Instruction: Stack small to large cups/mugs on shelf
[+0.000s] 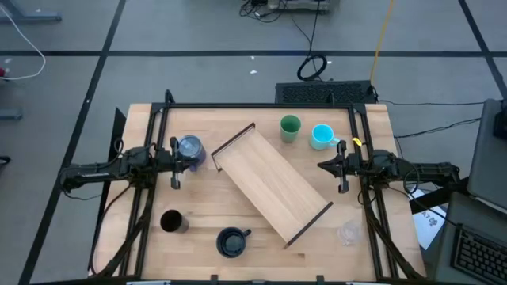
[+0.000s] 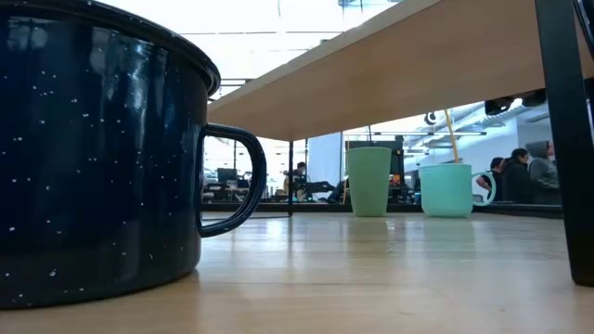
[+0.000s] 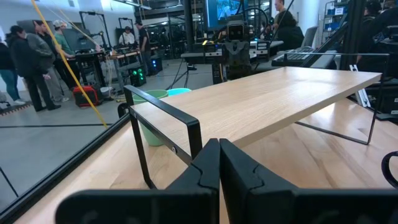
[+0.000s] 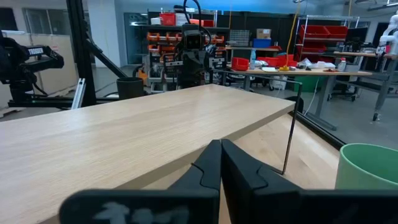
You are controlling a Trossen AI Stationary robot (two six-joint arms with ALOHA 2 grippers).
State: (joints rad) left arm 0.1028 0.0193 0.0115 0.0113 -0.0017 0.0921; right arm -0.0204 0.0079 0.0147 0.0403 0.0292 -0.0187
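The shelf lies diagonally across mid-table, bare, with all six vessels standing around it on the tabletop. The tumbler sits just beside the left gripper, the navy mug and black cup at the near edge, the green cup and cyan mug at the far side, the glass near the right corner. Both grippers are pinched shut and empty, the right gripper facing the shelf. Stacking probably starts with the widest vessel, so open wide first, then grip its wall upright.
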